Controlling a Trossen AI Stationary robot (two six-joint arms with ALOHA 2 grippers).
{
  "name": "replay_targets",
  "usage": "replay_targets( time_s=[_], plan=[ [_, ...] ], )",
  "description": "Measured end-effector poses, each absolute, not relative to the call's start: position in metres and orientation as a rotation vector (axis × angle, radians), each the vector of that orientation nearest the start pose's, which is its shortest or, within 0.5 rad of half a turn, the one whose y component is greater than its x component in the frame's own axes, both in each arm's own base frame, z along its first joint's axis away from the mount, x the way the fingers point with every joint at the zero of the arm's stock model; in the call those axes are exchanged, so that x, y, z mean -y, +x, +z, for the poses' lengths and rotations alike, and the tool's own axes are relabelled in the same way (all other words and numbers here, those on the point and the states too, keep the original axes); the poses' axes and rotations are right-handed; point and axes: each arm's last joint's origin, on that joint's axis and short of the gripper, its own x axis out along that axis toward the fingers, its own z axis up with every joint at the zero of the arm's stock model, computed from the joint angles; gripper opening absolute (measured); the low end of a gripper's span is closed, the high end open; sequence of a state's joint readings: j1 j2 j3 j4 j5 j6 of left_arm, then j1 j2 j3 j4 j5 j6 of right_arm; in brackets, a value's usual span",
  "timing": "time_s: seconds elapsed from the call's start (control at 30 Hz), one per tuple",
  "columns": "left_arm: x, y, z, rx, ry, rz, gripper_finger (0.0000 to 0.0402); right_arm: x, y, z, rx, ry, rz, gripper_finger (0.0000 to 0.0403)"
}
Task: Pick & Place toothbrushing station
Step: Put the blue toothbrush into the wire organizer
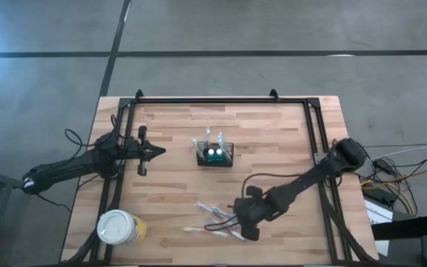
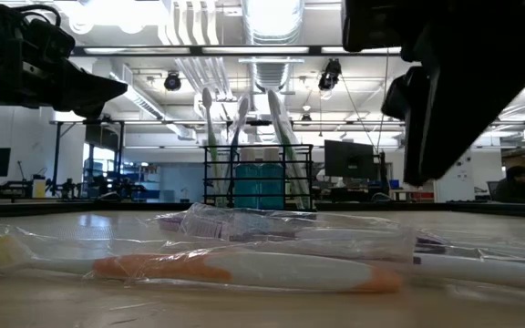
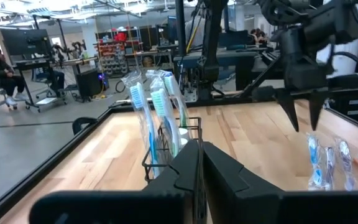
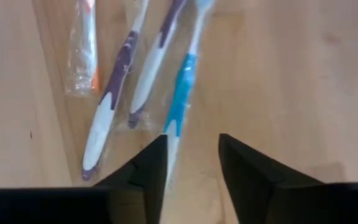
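The toothbrushing station (image 1: 215,153), a small black wire caddy, stands on its base at mid-table with several toothbrushes upright in it (image 3: 157,106). It also shows in the low view (image 2: 261,178). Several wrapped toothbrushes (image 1: 217,219) lie flat near the front edge. Among them are a blue one (image 4: 180,93), a purple one (image 4: 114,87) and an orange one (image 2: 235,269). My right gripper (image 4: 193,149) hangs open just above them, fingers pointing steeply down (image 3: 303,118), touching nothing. My left gripper (image 3: 201,168) is shut, level, left of the caddy (image 1: 154,152).
A round yellow cup with a white lid (image 1: 121,228) stands at the front left corner. A black frame (image 1: 221,100) runs along the table's far and side edges. Bare wood lies between the caddy and the loose toothbrushes.
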State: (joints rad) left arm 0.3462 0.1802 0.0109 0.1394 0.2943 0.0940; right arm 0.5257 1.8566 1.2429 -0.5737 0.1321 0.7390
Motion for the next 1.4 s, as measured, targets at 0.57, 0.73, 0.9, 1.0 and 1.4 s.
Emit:
replay_targets(
  time_s=[0.57, 0.73, 0.9, 1.0, 1.4],
  plan=[
    [-0.028, 0.104, 0.164, -0.051, 0.053, 0.049, 0.0023, -0.19, 0.325, 0.139, -1.28, 0.229, -0.064, 0.0205],
    [-0.028, 0.104, 0.163, -0.054, 0.052, 0.049, 0.0023, -0.19, 0.325, 0.134, -1.293, 0.21, -0.068, 0.0205],
    [-0.028, 0.104, 0.163, -0.054, 0.052, 0.049, 0.0023, -0.185, 0.323, 0.133, -1.313, 0.193, -0.075, 0.0192],
    [-0.028, 0.104, 0.163, -0.054, 0.052, 0.049, 0.0023, -0.18, 0.316, 0.134, -1.371, 0.171, -0.113, 0.0171],
    [-0.028, 0.104, 0.163, -0.058, 0.051, 0.049, 0.0023, -0.172, 0.303, 0.167, -1.382, 0.198, -0.146, 0.0125]
  ],
)
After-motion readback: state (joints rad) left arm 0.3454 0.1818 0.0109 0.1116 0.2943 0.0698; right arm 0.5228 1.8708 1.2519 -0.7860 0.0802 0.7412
